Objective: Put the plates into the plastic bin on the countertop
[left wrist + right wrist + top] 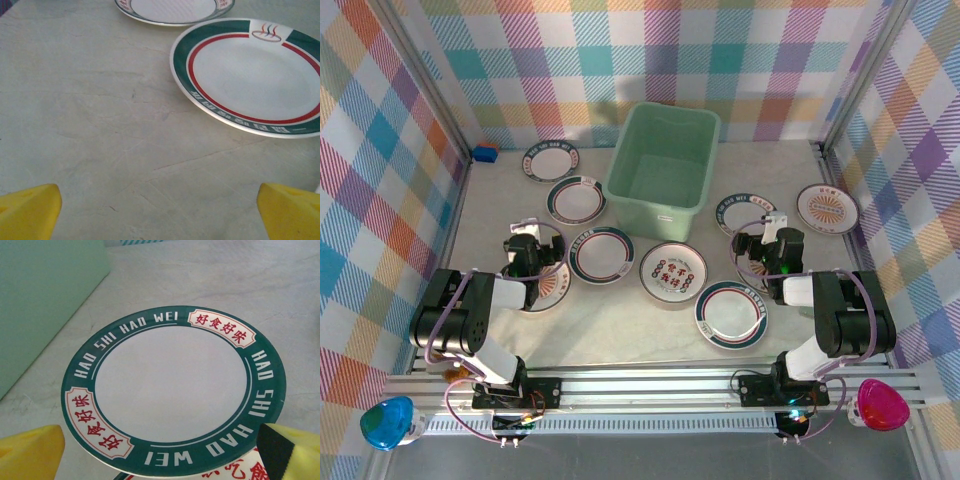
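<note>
From above I see the whole countertop (620, 335) at once. My left claw (532, 248) is on the left and my right claw (767, 250) on the right, both pointing far. The mint-green plastic bin (655, 205) stands upright at the far middle, between and beyond them.

My wrist views add the close detail. My left claw (160, 215) is spread wide, with bare stone between its yellow fingers (30, 212). Just beyond, to the right, lies a green-rimmed plate (250, 75) with a red ring and a small steaming-bowl emblem; its white rim lettering is too blurred to read. The edge of a farther plate (175, 10) lies past it.

My right claw (160, 460) is released too, grasping nothing. A dark green lettered plate (172, 385) fills the space ahead of it. The rim reads "HAO SHI HAO WEI" twice in white, with red Chinese characters in two cream panels. The bin's wall (45, 305) rises at the far left. A plate sliver (235, 471) with red characters pokes out under the near edge of that plate.

Counted from above there are one bin, two claws and eight plates (673, 271) in plain sight. All eight lie flat on the countertop outside the bin: four to its left, one just near of it and three to its right. The sliver makes a ninth.
</note>
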Robot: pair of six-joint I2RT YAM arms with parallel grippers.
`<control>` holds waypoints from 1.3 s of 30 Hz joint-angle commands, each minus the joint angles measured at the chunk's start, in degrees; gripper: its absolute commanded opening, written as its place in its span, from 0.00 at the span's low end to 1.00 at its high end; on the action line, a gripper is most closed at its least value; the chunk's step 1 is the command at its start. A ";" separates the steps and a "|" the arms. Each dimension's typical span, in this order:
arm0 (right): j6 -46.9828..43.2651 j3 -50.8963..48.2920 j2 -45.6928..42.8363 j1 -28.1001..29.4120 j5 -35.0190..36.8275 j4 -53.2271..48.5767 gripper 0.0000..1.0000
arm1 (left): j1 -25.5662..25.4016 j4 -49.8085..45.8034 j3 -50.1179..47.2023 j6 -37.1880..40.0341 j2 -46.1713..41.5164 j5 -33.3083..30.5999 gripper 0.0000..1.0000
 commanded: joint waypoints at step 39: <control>65.24 46.97 12.54 -25.95 -17.56 -69.19 0.83 | -6.32 -65.38 44.48 -18.17 -19.29 19.76 1.00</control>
